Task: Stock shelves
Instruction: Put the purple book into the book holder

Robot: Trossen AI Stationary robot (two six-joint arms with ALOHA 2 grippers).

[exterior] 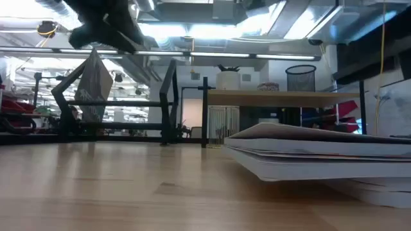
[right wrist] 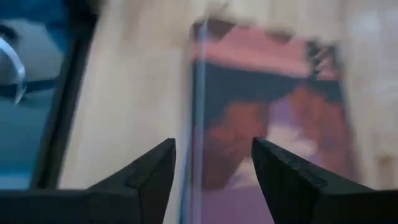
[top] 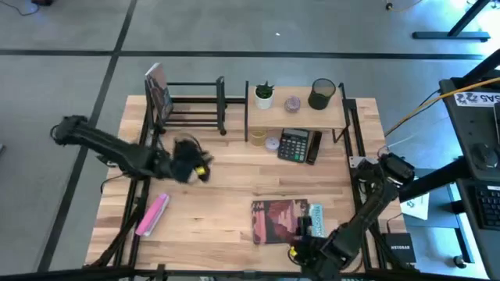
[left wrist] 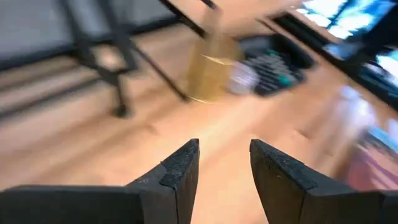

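Writing: none legible on book (top: pixel 280 220) | left gripper (left wrist: pixel 224 171) hovering open mid-table | right gripper (right wrist: pixel 214 171) gaping over book edge

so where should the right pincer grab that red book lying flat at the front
By the long edge nearest the right pincer, which hovers open over it. The red book lies flat on another book, so only its edges give purchase; in the low view its cover overhangs, leaving room for a finger underneath, coming in low from the right.

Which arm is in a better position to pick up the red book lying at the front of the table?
The right. Its gripper hangs open directly at the red book. The left gripper is farther, over bare table near the black rack.
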